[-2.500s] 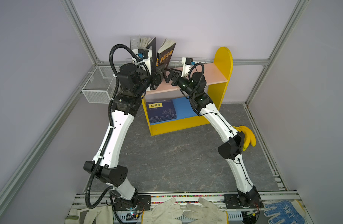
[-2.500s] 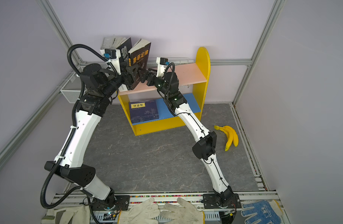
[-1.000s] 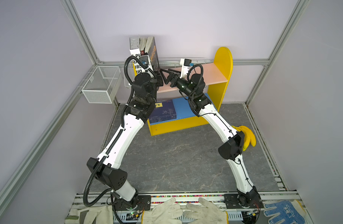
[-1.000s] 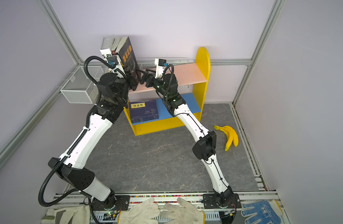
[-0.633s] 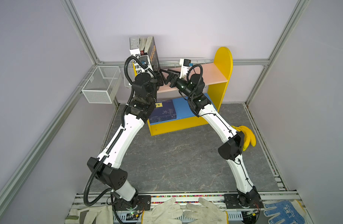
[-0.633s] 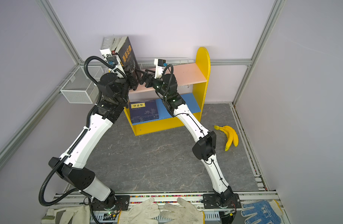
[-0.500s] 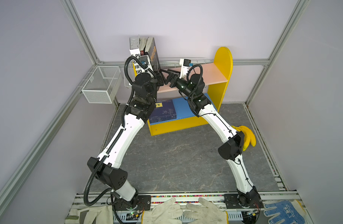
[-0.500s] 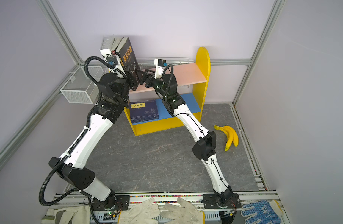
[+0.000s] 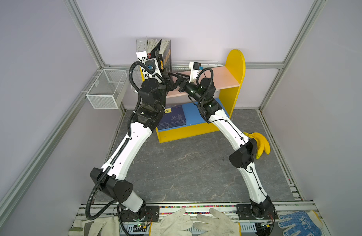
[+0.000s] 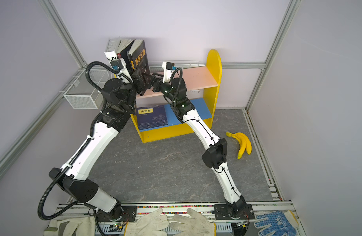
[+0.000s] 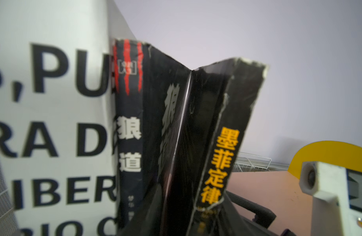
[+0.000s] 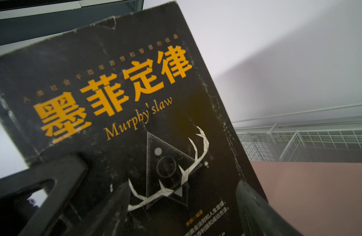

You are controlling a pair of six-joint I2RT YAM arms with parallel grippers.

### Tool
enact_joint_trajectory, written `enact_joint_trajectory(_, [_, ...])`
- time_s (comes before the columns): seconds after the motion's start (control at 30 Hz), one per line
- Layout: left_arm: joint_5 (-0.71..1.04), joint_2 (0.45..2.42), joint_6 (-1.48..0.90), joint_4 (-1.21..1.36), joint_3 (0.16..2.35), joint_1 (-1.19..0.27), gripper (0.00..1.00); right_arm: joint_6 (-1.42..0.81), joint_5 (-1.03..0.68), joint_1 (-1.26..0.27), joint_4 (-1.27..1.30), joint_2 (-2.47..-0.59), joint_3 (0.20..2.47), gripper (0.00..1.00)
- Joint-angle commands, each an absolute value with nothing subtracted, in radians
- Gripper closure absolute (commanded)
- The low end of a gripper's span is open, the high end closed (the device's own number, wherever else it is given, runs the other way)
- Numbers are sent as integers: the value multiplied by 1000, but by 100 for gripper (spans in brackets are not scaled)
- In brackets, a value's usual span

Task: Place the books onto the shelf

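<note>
Now the orange-titled book [image 10: 140, 58] has joined the other books [image 10: 124, 54]; right fingers [image 12: 255, 210] wide, left fingers [image 11: 145, 218] unclear.

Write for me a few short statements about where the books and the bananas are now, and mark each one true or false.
1. The white book stands on the pink upper board. True.
2. The navy-blue books lie on the floor. False: they lie flat on the blue lower board.
3. The bananas lie on the floor, apart from the shelf. True.
4. The black book with the orange title stands between the white book and the other black book. False: it stands at the outer end, and the other black book is in the middle.
</note>
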State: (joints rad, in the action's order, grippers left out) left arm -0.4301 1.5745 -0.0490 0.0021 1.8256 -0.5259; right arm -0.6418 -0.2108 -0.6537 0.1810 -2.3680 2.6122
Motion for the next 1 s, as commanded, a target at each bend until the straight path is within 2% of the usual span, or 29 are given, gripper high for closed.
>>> enact_joint_trajectory(0.0, [-476,1504,-51,45,1804,-514,50,-696,-232,-669,-27,-2462,2572,15])
enact_joint_trajectory(0.17, [-451,1414,-68,74,1740,-514,42,-693,-233,-670,-17,-2459,2573,15])
enact_joint_trajectory(0.6, [-355,1263,-90,15,1674,-512,34,-660,-260,-673,50,-2452,2586,14])
enact_joint_trajectory(0.77, [-244,1238,-49,-27,1653,-510,33,-642,-281,-681,73,-2456,2586,14])
enact_joint_trajectory(0.97, [-124,1308,-51,-147,1762,-478,35,-590,-280,-713,39,-2468,2586,14])
